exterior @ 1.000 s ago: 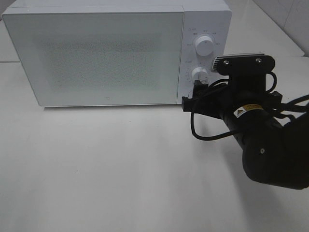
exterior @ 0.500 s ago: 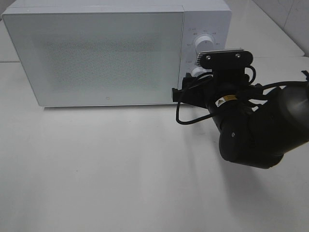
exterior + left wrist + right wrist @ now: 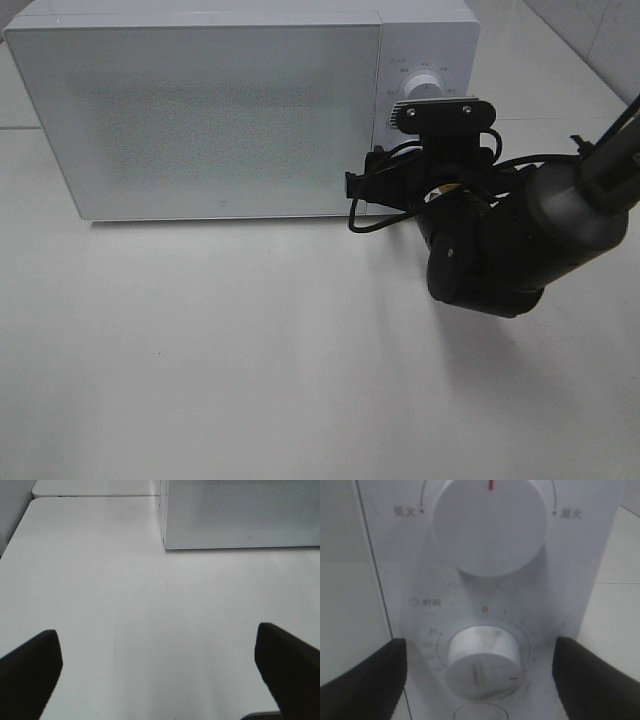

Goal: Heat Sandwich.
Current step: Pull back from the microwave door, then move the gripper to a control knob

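My right claw apart, timer knob between its jaws, unclamped | left claw apart, empty | sandwich unseen, probably behind shut microwave door | risk: off-centre closing slips off knob, 0 heating.

The microwave is white, its door speckled with fine grey dots. Upper dial and lower dial are white (each red-marked). The table is off-white, the right arm black.

Right claw faces microwave; table front open.
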Controlling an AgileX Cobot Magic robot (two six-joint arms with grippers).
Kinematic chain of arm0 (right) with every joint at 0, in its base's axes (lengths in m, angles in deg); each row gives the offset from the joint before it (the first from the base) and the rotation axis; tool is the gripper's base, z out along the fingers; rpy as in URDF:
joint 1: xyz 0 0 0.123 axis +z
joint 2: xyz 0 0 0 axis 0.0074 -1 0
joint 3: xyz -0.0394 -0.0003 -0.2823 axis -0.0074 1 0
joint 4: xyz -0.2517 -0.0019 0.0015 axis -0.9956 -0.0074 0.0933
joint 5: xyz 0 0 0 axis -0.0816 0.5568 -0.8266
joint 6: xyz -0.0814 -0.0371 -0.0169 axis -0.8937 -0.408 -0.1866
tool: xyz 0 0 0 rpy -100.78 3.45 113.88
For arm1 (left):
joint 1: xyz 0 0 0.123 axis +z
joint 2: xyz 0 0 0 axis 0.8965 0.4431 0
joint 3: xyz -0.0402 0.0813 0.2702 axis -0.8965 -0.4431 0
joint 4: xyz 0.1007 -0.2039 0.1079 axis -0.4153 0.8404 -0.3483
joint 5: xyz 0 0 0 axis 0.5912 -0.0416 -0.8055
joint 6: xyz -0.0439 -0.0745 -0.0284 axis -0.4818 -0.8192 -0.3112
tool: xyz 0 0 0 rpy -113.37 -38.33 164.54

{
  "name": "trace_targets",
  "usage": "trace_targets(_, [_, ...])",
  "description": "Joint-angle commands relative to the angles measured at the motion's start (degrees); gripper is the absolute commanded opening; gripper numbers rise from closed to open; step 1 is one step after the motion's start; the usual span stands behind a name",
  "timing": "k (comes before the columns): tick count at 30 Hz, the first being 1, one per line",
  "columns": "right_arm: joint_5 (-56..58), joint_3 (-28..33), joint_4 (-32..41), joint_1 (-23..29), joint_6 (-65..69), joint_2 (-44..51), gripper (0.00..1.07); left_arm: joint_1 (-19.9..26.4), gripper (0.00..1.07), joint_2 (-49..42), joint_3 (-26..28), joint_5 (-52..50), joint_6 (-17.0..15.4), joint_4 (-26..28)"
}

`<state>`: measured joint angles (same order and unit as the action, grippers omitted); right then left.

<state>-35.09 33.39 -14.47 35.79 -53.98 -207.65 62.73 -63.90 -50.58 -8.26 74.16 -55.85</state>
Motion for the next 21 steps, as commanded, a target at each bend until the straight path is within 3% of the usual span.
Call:
trace_targets(1, [0.5,-1.1,-0.9,-0.6,0.0,-0.8,0.76,0.2,1.01,-1.5,-0.2,-0.5,0.1,-0.2])
trace_targets(11, [-0.3,-1.3,-0.9,-0.8,0.1,-1.0,0.76,0.2,1.01,-1.5,-0.2,-0.5,0.1,-0.2])
trace_targets(16, [-0.4,-1.3,-0.5,-0.8,0.1,-1.0,0.71,0.2,1.01,-1.5,-0.2,-0.5,0.1,-0.2])
trace_targets(19, [-1.3,-1.3,-0.5,-0.8,0.1,-1.0,0.57,0.2,1.01,-1.5,-0.2,-0.5,0.1,-0.2])
trace_targets(20, [-1.3,-1.3,-0.5,-0.8,0.1,-1.0,0.57,0.2,1.01,-1.5,-0.2,-0.5,0.1,-0.2])
trace_targets(21, [-1.5,-1.3,-0.5,-0.8,0.1,-1.0,0.46,0.2,1.01,-1.5,-0.2,-0.5,0.1,-0.2])
